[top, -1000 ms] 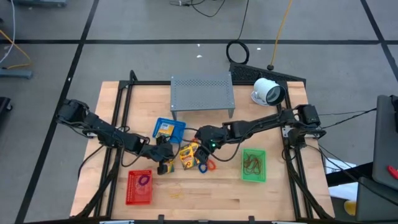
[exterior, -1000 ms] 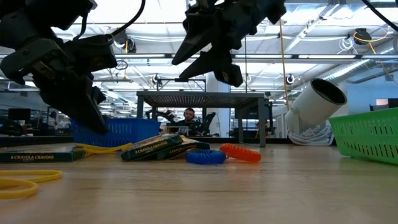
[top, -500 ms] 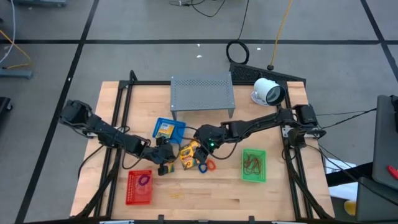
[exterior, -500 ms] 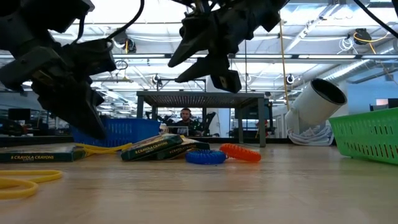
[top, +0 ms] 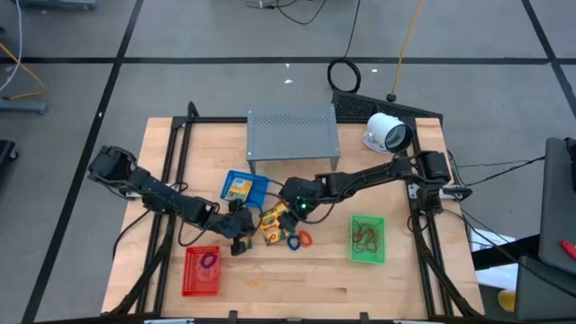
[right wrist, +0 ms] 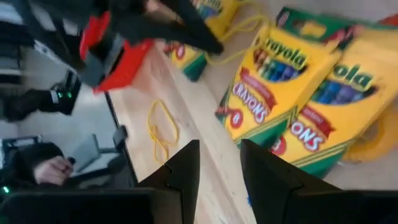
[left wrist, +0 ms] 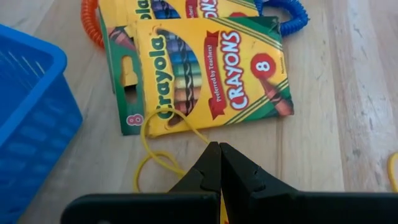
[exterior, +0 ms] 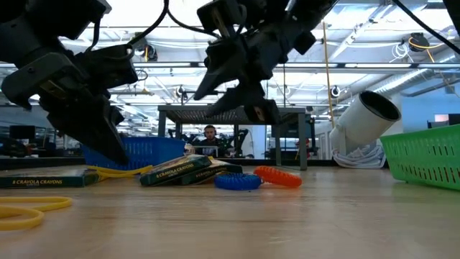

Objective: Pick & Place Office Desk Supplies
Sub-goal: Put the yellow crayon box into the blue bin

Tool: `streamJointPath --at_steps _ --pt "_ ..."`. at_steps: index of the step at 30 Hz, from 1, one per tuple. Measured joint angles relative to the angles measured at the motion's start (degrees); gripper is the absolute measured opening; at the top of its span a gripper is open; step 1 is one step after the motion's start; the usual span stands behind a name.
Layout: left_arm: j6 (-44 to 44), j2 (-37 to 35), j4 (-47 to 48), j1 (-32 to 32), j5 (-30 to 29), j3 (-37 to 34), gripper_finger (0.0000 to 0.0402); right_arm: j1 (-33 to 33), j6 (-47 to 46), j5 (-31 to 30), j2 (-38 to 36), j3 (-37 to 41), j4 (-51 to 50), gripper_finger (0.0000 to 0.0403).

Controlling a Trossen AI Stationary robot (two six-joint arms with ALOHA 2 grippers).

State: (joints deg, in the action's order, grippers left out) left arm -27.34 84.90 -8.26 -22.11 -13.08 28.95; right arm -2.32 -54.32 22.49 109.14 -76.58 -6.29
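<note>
1. The left end effector [left wrist: 219, 163] is clenched, its tips pinching a yellow rubber band [left wrist: 163, 163] just beside a crayon pack [left wrist: 208, 74] on the table [top: 315, 286].
2. The right end effector [right wrist: 219, 168] hangs above the crayon packs [right wrist: 292, 106] with its fingers [right wrist: 180, 171] parted and nothing between them.
3. The blue basket [top: 243, 187] lies just beside the crayon packs, on the side toward the grey stand [top: 292, 135].
4. The red basket [top: 201, 271] and the green basket [top: 366, 239] sit well apart, on opposite sides of the crayon packs.
</note>
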Motion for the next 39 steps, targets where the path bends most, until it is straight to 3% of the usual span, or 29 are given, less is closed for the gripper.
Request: streamJointPath --at_steps 11,17,39 --pt "1.1 0.0 -1.0 0.0 0.0 0.0 0.0 1.7 -2.0 0.5 2.5 0.1 0.7 0.0105" --pt "1.1 0.0 -0.8 0.0 0.6 0.0 0.0 1.6 -3.5 4.7 5.3 0.1 2.8 0.0105" --pt "0.9 1.5 -0.5 0.0 1.1 0.0 0.0 2.3 -4.4 3.0 7.9 0.0 4.8 0.0105"
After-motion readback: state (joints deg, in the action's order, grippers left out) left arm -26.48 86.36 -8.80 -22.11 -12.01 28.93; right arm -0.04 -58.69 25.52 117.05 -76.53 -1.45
